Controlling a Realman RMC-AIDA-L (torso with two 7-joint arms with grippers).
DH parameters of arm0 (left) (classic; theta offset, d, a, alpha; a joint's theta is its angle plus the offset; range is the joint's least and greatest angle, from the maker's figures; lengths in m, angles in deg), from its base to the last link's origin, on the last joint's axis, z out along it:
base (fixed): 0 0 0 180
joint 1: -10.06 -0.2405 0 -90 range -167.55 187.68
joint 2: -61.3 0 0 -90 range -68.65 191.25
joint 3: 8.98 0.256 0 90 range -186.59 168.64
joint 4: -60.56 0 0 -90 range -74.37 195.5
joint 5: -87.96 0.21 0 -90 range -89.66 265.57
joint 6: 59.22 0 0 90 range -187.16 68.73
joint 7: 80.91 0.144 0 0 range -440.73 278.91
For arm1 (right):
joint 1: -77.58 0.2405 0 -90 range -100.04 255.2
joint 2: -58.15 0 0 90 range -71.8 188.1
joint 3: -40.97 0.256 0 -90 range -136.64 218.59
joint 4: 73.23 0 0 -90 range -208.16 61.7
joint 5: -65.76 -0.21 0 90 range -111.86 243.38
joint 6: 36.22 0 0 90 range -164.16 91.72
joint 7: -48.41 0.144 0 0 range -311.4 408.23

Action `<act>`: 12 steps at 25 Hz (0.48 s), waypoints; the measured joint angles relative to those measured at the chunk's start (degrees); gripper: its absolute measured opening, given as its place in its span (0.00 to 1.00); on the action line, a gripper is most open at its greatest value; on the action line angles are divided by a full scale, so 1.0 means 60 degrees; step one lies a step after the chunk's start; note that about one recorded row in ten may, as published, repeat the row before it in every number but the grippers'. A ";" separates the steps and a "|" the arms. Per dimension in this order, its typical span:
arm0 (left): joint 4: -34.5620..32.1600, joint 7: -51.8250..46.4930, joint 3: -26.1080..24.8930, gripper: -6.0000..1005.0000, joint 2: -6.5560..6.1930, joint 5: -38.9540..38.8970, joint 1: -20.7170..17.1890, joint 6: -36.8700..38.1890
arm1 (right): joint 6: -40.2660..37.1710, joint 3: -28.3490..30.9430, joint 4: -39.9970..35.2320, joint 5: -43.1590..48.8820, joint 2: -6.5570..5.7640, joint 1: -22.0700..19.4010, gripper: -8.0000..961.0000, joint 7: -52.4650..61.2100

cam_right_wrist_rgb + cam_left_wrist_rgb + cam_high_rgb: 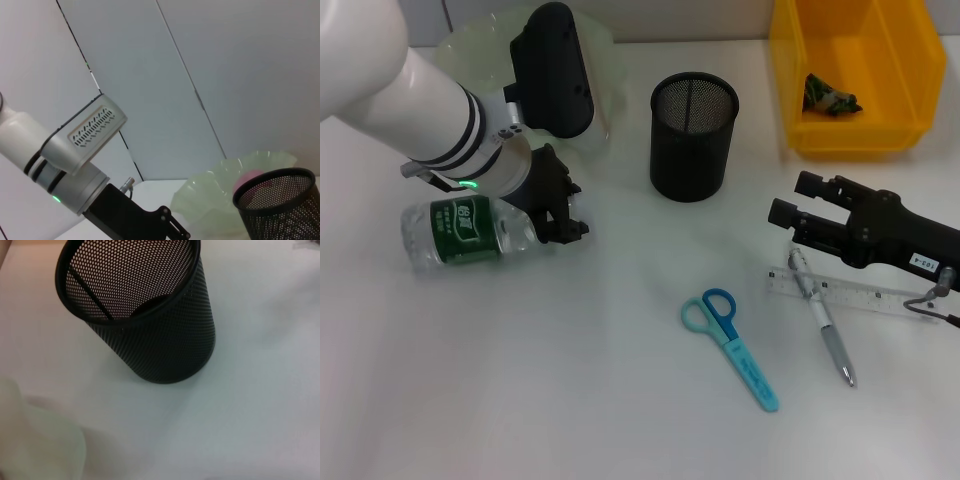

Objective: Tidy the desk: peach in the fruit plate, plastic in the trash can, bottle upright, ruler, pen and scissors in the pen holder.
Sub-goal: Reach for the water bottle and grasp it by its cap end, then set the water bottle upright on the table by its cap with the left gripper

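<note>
A clear bottle [460, 232] with a green label lies on its side at the left. My left gripper [560, 212] is down at its right end, touching it. My right gripper [790, 197] is open and empty, just above the far ends of the silver pen [823, 322] and the clear ruler [855, 292]. Blue scissors [730, 345] lie flat in the middle. The black mesh pen holder [693, 135] stands upright and looks empty in the left wrist view [150, 325]. The peach [248, 178] lies in the pale green fruit plate [210, 200].
The yellow trash bin [850, 70] at the back right holds a crumpled green plastic piece [830, 97]. The fruit plate [595, 50] stands at the back left, mostly hidden behind my left arm [430, 110].
</note>
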 joint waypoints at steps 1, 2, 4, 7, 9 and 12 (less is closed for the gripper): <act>-0.0006 -0.0007 0.0004 0.51 0.0000 -0.0008 0.0007 -0.0001 | 0.0019 0.0000 0.0001 -0.0001 0.0004 0.0015 0.80 -0.0001; -0.0006 -0.0007 0.0004 0.49 0.0000 -0.0008 0.0007 -0.0001 | 0.0036 0.0000 0.0000 -0.0002 0.0008 0.0026 0.80 -0.0001; -0.0149 -0.0035 0.0020 0.45 0.0000 -0.0071 -0.0007 0.0041 | 0.0087 0.0000 0.0000 -0.0012 0.0013 0.0036 0.80 0.0000; -0.0276 -0.0058 0.0032 0.45 0.0000 -0.0082 -0.0033 0.0075 | 0.0127 0.0000 0.0000 -0.0048 0.0014 0.0044 0.80 0.0000; -0.0780 -0.0140 -0.0095 0.45 -0.0016 -0.0203 -0.0182 0.0320 | 0.0146 0.0002 0.0001 -0.0123 0.0014 0.0049 0.80 0.0000; -0.1540 -0.0157 -0.0327 0.45 -0.0060 -0.0667 -0.0460 0.0592 | 0.0175 0.0008 0.0001 -0.0138 0.0015 0.0061 0.80 0.0000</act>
